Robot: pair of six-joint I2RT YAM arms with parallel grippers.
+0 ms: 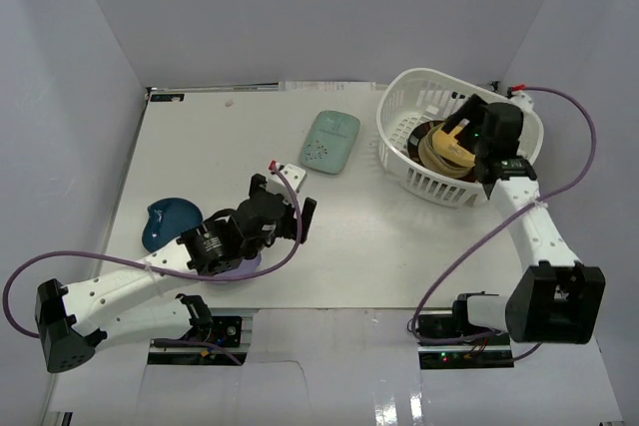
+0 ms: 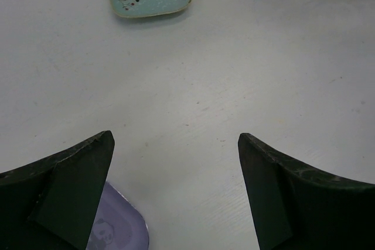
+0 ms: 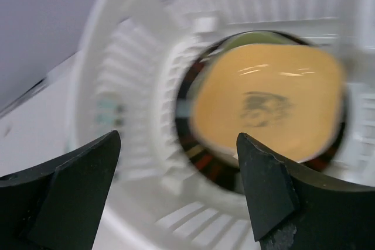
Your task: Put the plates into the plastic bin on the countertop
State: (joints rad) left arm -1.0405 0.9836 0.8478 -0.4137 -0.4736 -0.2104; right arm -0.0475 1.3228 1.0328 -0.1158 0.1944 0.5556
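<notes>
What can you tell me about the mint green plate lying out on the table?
The mint plate is oblong with rounded corners and a slightly raised rim, glossy like glazed ceramic. Its pale green face is faintly speckled, with a small branch motif dotted red and dark near one end. It lies flat, face up, on the countertop, left of the plastic bin with a gap between them. Nothing touches it or rests on it.
</notes>
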